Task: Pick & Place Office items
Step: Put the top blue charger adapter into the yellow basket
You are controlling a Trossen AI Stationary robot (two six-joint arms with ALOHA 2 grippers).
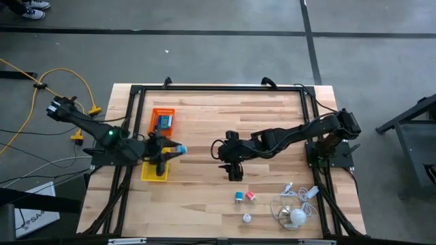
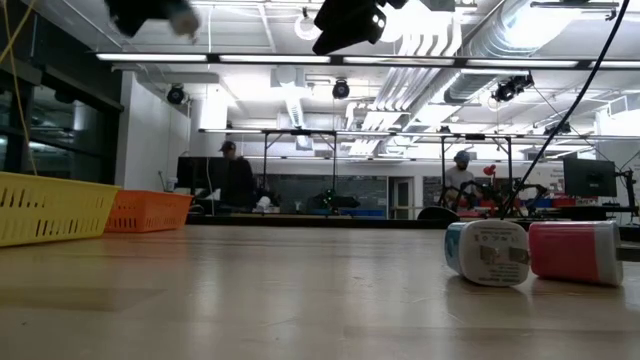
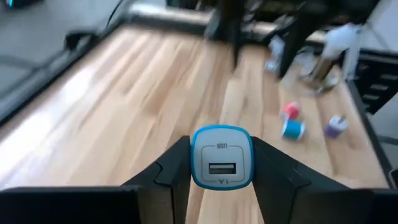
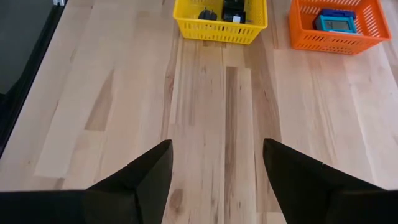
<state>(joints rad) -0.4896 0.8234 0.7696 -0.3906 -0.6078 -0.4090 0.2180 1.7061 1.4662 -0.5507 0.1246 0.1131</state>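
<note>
My left gripper [image 1: 177,148] is shut on a blue-and-white block with a USB slot [image 3: 222,157]. It is up off the table, beside the yellow tray [image 1: 154,171] and the orange tray [image 1: 162,121]. My right gripper [image 1: 234,170] hangs open over the bare middle of the table, holding nothing [image 4: 217,168]. On the table's near right lie a teal block [image 1: 240,197], a pink block [image 1: 251,196] and a small white-and-purple block [image 1: 246,218]. Black items lie in the yellow tray [image 4: 221,22] and a blue item in the orange tray [image 4: 339,25]. My left gripper pinches the block between its two fingers [image 3: 177,167], one on each of its opposite side faces [image 3: 194,163]. The slotted face points back at the wrist. The fingers reach toward the table's right, slanting a little downward. The block is lifted clear of the table and the trays.
A white cable bundle with a round white piece [image 1: 296,207] lies at the near right corner. A black frame [image 1: 218,87] runs round the table top. The wood between the trays and the loose blocks is free. People stand in the room beyond [image 2: 235,175].
</note>
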